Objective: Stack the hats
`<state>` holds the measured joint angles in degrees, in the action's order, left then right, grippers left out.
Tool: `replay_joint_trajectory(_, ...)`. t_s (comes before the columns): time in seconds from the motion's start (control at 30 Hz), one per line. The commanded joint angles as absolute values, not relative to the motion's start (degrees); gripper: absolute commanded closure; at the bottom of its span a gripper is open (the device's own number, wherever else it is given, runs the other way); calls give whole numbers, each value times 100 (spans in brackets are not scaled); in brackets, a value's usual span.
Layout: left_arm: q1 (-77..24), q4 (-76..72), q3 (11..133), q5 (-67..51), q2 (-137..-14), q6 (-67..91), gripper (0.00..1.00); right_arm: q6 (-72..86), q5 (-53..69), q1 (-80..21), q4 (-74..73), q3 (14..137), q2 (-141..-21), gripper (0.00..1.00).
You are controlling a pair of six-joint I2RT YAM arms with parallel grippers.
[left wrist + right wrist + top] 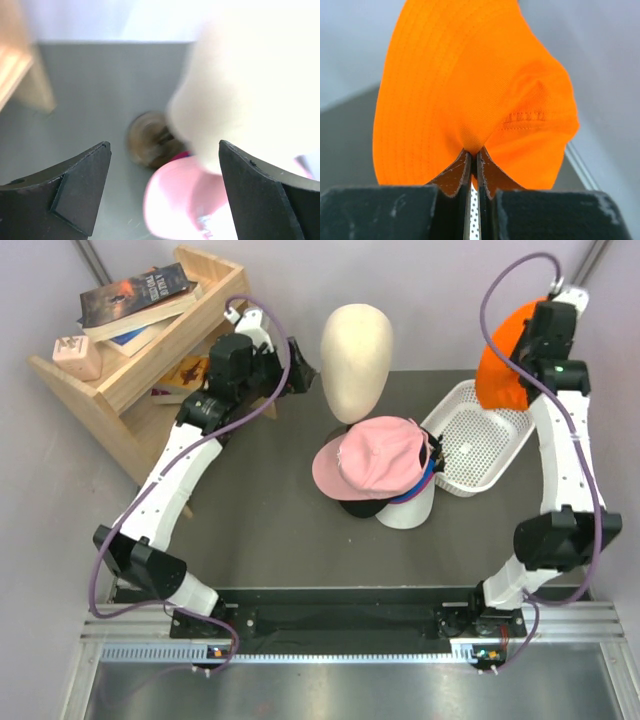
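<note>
A light pink cap (372,458) tops a stack of hats at the table's middle; blue, magenta, black and white edges show beneath it. It shows blurred in the left wrist view (185,200). My right gripper (522,358) is shut on the orange bucket hat (502,357) and holds it in the air above the basket's far end; the fabric is pinched between the fingertips (475,160). My left gripper (300,375) is open and empty, just left of the cream mannequin head (357,345).
A white perforated basket (480,445) lies right of the stack. A wooden shelf (130,360) with books stands at the back left. The mannequin head's round brown base (150,140) sits between my left fingers' line of view.
</note>
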<state>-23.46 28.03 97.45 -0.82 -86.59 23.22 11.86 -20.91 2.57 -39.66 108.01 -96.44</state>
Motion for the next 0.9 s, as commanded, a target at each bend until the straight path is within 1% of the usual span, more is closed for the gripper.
replay_joint_trajectory(0.0, -2697, 1820, 10483, -983, -9026, 2223, 7, 669, -1636, 80, -3745, 11381, -9001, 100)
replay_joint_trajectory(0.07, -2856, 1453, 10800, -1185, -9271, 2337, 7, 607, -1442, -95, -3630, 11495, -8904, 100)
replay_joint_trajectory(0.2, -3251, 863, 11398, -1528, -9781, 2759, 6, 308, -1293, -781, -3481, 11882, -8754, 100)
replay_joint_trajectory(0.33, -3428, 528, 12057, -1836, -10387, 3128, 6, 307, -1038, -1256, -3226, 11892, -8622, 100)
replay_joint_trajectory(0.4, -3437, 318, 12172, -1994, -10494, 3286, 6, 422, -898, -1476, -3182, 11874, -8570, 100)
replay_joint_trajectory(0.57, -3524, 123, 12146, -1969, -10477, 3498, 7, 475, -914, -1968, -3050, 11830, -8473, 100)
replay_joint_trajectory(0.67, -3586, 202, 12033, -1697, -10328, 3393, 7, 518, -905, -2074, -3050, 11830, -8473, 100)
replay_joint_trajectory(0.87, -3586, 220, 11365, -854, -9774, 3164, 5, 554, -826, -2206, -3041, 11804, -8525, 100)
